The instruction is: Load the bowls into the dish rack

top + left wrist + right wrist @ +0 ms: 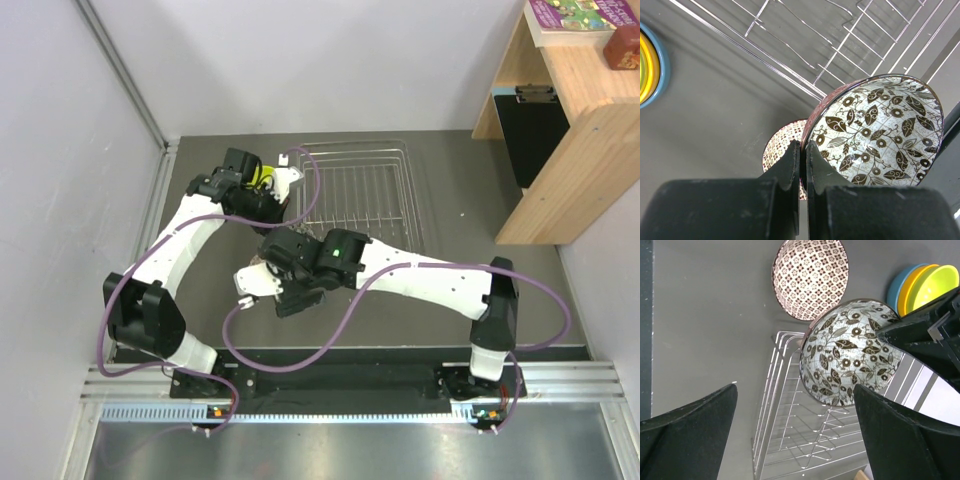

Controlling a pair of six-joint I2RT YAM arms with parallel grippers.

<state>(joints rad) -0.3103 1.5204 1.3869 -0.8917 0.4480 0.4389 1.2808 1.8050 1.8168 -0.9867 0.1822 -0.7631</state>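
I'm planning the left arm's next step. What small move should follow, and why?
Probably hold the leaf-patterned bowl still until the right gripper closes on it, then let go: the left gripper is shut on its rim, and it hangs tilted by the rack's corner, not yet inside.

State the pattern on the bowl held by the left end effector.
The bowl shows brownish-grey leaves and vines on white, clearest in the left wrist view.

Dish rack [365,190] on the grey worktop [460,215] just right of my left jaws, lime-yellow bowl [262,178] peeking beside them, my right jaws close on their near side, wooden shelf [560,120] well right of both.
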